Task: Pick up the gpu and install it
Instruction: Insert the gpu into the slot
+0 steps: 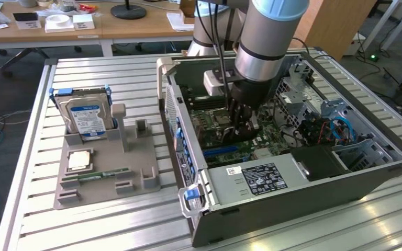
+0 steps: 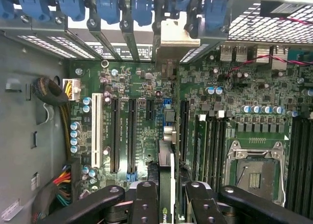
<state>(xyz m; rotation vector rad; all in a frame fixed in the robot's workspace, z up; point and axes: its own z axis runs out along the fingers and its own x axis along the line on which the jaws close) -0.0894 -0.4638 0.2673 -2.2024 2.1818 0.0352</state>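
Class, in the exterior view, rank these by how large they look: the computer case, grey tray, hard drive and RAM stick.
1. case
2. tray
3. hard drive
4. RAM stick

The hard drive stands farther back, yet plainly looks bigger than the RAM stick.

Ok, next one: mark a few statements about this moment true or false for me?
1. The gripper grips the gpu edge-on above the motherboard. True.
2. The hard drive lies flat on the grey holder. False: it stands upright in it.
3. The RAM stick lies on that holder, outside the computer case. True.
4. The case is closed. False: its side is open, with the motherboard exposed.
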